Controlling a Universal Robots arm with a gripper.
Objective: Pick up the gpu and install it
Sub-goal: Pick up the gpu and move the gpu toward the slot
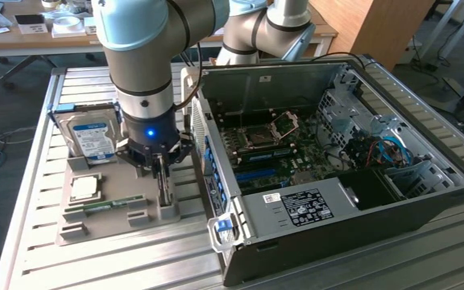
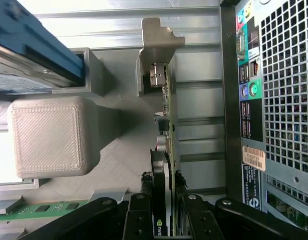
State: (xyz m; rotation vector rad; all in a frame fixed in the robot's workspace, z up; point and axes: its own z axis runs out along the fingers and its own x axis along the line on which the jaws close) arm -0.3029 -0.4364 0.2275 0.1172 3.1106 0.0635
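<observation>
Straddling the gpu [image 2: 168, 107], which stands on edge in the grey holder [image 1: 95, 226] on the table [image 1: 70, 266], at the exterior view's left of the computer case [image 1: 337, 229], is the gripper [image 1: 161, 181]. I cannot tell whether it pinches the card. A skewed or shallow hold could let the card slip or jam in its holder slot.

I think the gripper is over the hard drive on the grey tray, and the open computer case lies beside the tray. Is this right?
Not quite. The gripper is over the gpu, standing on edge on the grey tray, not over the hard drive, which stands apart from it. The exterior view shows this. The open computer case does lie beside the tray.
</observation>
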